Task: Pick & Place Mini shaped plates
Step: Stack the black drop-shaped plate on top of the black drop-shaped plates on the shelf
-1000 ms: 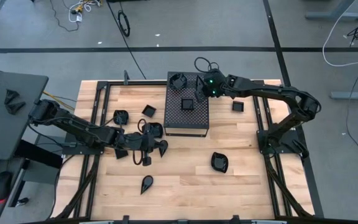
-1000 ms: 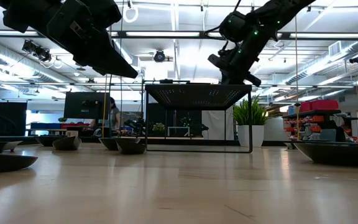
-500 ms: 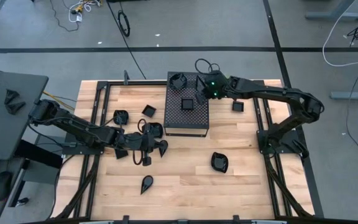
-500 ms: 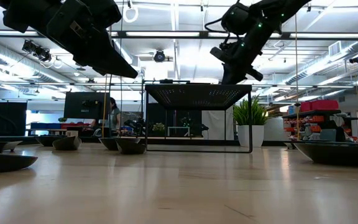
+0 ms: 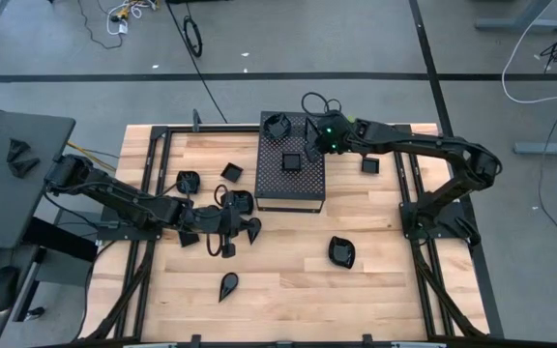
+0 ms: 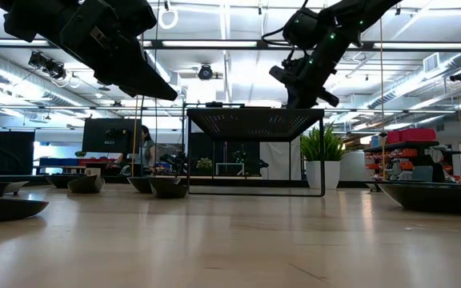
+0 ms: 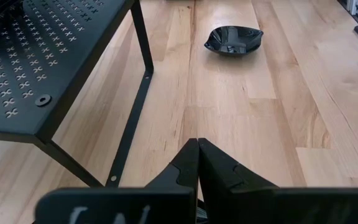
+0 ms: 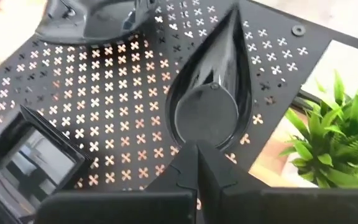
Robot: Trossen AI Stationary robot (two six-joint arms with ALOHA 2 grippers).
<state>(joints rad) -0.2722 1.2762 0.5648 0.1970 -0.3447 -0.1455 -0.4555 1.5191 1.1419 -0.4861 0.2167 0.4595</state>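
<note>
a: progress? three mini shaped plates [image 5: 291, 162] are seen set on the perforated box [image 5: 293, 188]; several are left on the surface [image 5: 288, 261].

b: claws? right claw [image 8: 197, 163] is pressed together, empty, above the box; left claw [image 7: 197, 163] likewise, beside it.

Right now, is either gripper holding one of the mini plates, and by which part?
Neither. The right gripper is shut and empty above the teardrop plate on the perforated box. The left gripper is shut and empty too.

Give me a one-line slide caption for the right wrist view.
Right gripper, shut, above a teardrop plate on the perforated box, with a square plate nearby.
</note>
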